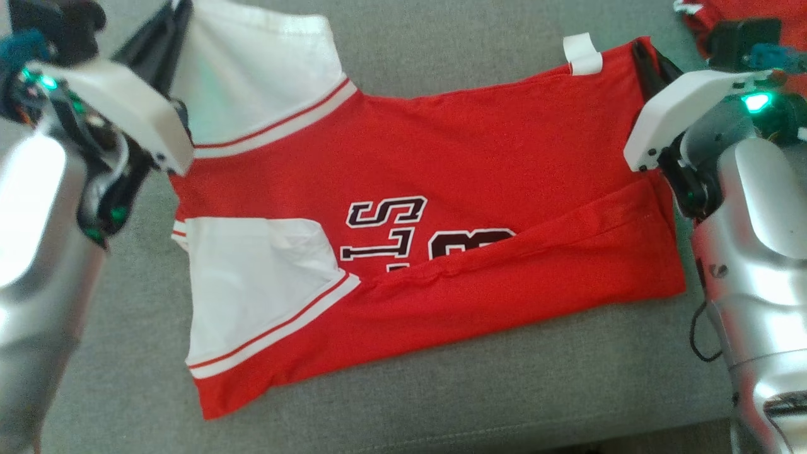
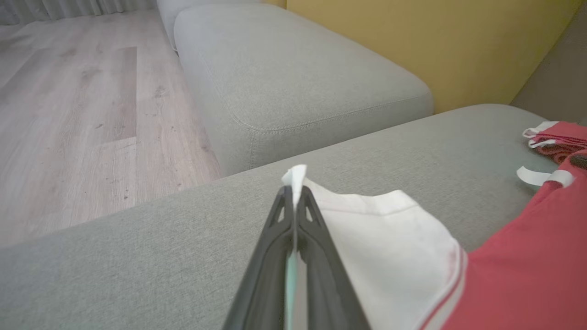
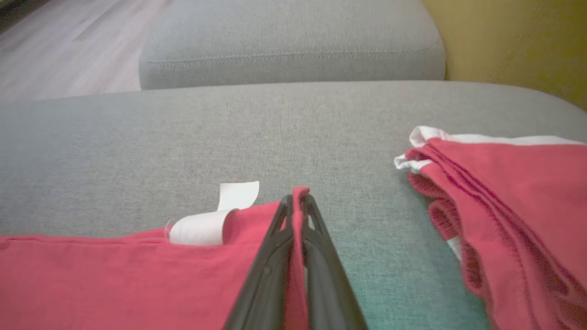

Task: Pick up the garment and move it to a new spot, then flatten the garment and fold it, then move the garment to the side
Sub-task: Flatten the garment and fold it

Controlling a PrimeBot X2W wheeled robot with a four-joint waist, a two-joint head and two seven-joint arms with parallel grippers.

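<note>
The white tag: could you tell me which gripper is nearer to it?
Right. The right gripper pinches the shirt beside the tag; the left gripper pinches its far white sleeve.

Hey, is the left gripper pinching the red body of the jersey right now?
No, the left gripper is shut on the edge of the white sleeve, not on the red body.

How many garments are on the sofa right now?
2. The red-and-white jersey lies spread on the grey sofa, pinched at its far corners by the left gripper and right gripper. A second red garment lies bunched to its right. Others may be out of frame.
</note>
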